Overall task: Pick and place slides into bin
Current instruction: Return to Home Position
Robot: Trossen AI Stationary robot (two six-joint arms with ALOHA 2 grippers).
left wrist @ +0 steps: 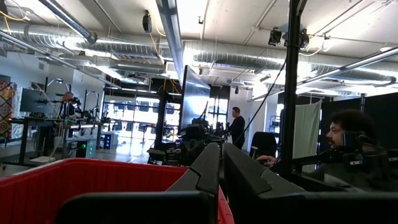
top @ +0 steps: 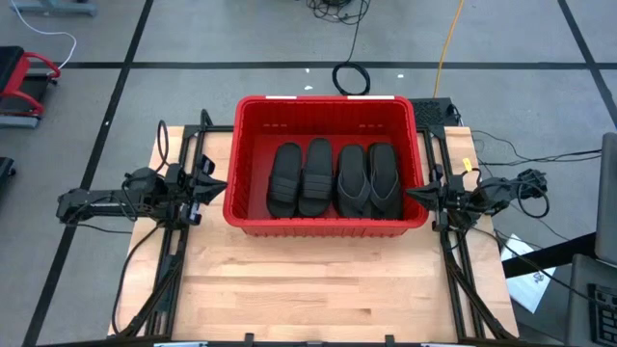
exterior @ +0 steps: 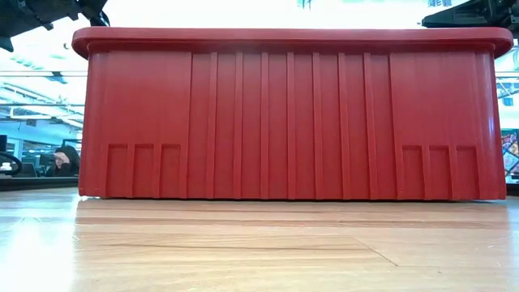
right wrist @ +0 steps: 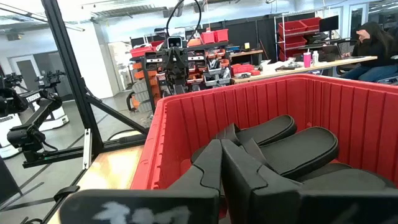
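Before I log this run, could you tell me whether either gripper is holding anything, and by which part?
Nothing is held: left gripper and right gripper are both shut and empty, flanking the bin holding the slides.

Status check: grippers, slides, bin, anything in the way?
Left gripper shut, empty, left of the bin. Right gripper shut, empty, on its right. Slides lie inside the bin, four showing abreast. No obstruction visible.
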